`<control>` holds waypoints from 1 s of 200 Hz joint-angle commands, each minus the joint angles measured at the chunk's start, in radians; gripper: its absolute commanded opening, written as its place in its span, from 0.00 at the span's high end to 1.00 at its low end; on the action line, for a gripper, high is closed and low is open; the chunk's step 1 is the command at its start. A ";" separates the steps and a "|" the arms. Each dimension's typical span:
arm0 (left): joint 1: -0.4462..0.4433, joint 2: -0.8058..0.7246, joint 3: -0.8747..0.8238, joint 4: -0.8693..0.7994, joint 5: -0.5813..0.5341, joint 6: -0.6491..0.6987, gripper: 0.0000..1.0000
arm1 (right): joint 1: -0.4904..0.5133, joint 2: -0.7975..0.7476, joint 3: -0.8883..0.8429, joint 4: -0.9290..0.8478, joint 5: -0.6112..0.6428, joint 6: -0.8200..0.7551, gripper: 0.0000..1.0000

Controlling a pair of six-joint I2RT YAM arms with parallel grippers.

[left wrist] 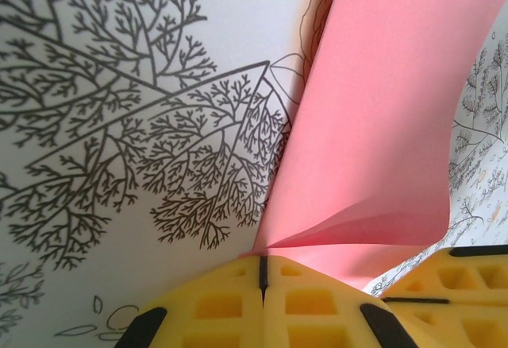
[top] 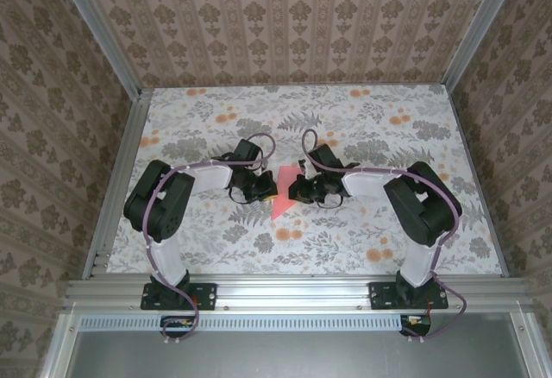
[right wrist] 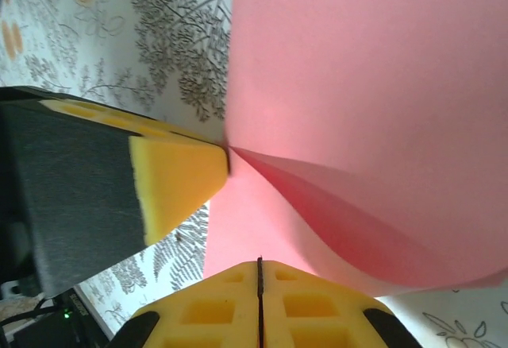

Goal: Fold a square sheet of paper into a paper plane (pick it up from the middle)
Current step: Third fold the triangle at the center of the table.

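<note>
Top external: left gripper (top: 264, 191) and right gripper (top: 297, 191) meet, both fingers pairs clamped shut on the paper (top: 282, 203).

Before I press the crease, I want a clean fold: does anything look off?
Yes: on the square sheet of paper, the folded layer bows open instead of lying flat, fanning out from where the left gripper pinches it.

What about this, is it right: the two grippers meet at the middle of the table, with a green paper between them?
The paper is pink, not green; the top view shows it. The left gripper and right gripper do meet at the middle of the table, with it between them.
</note>
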 commanded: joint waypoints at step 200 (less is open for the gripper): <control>-0.093 -0.067 -0.101 -0.028 -0.088 0.011 0.91 | -0.005 0.074 -0.040 0.007 0.078 0.084 0.93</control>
